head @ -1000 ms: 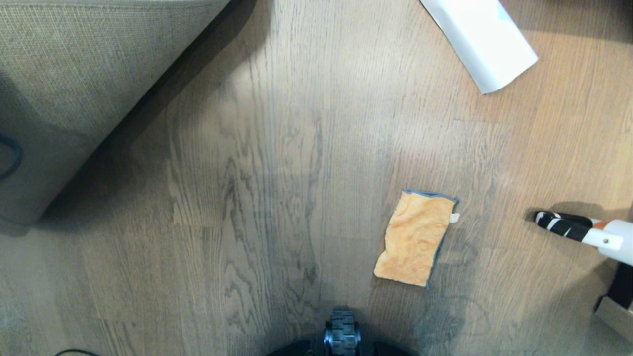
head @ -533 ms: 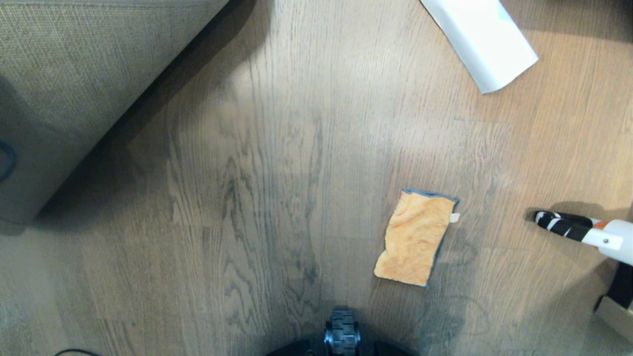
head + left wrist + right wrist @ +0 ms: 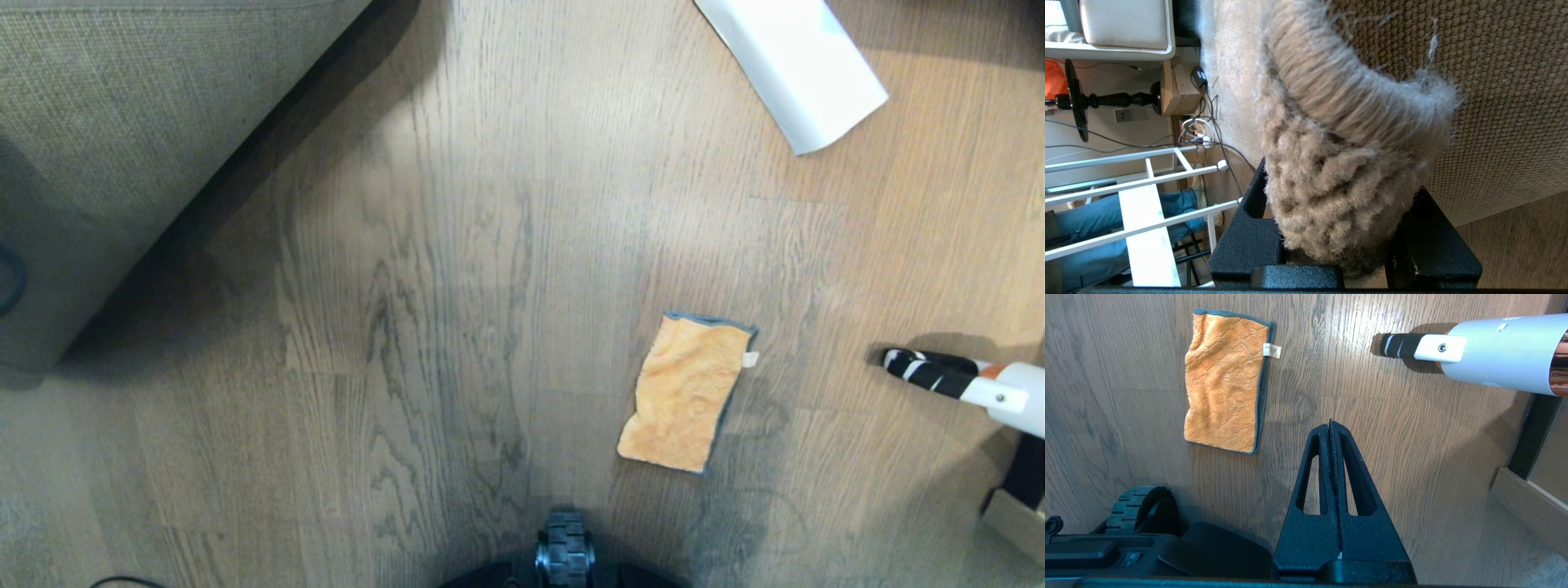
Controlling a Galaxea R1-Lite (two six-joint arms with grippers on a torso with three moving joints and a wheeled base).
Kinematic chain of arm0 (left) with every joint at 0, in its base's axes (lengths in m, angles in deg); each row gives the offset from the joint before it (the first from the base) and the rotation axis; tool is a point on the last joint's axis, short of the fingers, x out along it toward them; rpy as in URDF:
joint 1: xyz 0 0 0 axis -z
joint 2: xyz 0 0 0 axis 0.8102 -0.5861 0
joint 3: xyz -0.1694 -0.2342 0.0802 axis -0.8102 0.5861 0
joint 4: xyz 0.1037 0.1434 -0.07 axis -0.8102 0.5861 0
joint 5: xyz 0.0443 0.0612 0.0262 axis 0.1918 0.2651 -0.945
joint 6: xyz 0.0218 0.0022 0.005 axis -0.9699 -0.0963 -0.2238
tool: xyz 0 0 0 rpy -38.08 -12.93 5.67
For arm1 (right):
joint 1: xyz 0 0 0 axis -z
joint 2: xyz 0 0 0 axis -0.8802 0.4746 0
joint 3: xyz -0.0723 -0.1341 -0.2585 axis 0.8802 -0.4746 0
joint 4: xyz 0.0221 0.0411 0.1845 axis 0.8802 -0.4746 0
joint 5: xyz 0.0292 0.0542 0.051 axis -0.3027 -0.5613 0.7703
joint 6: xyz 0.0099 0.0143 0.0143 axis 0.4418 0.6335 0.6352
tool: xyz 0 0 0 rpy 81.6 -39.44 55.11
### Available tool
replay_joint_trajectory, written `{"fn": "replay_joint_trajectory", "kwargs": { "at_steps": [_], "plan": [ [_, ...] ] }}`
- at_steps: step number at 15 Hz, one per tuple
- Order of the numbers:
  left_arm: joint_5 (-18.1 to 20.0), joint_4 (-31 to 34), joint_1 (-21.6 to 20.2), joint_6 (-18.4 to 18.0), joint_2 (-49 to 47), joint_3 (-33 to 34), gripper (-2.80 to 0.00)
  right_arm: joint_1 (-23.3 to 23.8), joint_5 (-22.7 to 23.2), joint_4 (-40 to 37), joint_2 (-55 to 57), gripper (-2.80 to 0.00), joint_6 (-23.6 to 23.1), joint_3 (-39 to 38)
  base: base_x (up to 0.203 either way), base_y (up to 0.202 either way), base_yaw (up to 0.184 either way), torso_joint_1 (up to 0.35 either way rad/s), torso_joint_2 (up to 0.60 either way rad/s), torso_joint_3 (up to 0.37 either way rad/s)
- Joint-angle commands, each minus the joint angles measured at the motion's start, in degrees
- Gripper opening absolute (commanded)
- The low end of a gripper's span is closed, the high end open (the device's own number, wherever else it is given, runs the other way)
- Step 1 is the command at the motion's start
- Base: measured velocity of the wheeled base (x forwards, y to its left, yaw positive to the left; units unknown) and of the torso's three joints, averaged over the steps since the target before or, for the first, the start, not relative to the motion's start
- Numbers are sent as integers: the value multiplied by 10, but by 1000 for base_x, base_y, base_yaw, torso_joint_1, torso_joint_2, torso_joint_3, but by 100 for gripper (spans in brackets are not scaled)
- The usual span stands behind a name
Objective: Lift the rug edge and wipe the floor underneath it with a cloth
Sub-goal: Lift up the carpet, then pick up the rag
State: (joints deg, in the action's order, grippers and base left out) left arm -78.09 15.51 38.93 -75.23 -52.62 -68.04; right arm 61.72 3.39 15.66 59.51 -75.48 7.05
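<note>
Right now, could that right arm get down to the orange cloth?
Probably yes: the cloth lies flat on bare floor, nothing between it and the shut right gripper; the left gripper holds the rug.

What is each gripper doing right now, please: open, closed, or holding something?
Left gripper: closed on the rug, holding its edge lifted.
Right gripper: closed, empty, above the floor beside the cloth.

Matte black, grainy-textured right gripper (image 3: 1330, 428) fingers with long triangular cutouts fill the lower centre, a ridged black wheel (image 3: 1137, 504) and what may be a rocker switch (image 3: 1131, 557) sitting at lower left.
</note>
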Motion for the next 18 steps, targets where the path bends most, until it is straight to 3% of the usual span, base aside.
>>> {"fn": "replay_joint_trajectory", "kwargs": {
  "at_steps": [1, 8, 18],
  "plan": [
    [-2, -1, -1, -1, -2, 4, -280, 0, 0, 1, 0, -280, 0, 0, 0, 0, 0, 0, 0, 0],
    [-2, 0, -3, 1, 1, 41, -280, 0, 0, 1, 0, -280, 0, 0, 0, 0, 0, 0, 0, 0],
    [-2, -3, -3, 0, 3, 32, -280, 0, 0, 1, 0, -280, 0, 0, 0, 0, 0, 0, 0, 0]
  ]
}}
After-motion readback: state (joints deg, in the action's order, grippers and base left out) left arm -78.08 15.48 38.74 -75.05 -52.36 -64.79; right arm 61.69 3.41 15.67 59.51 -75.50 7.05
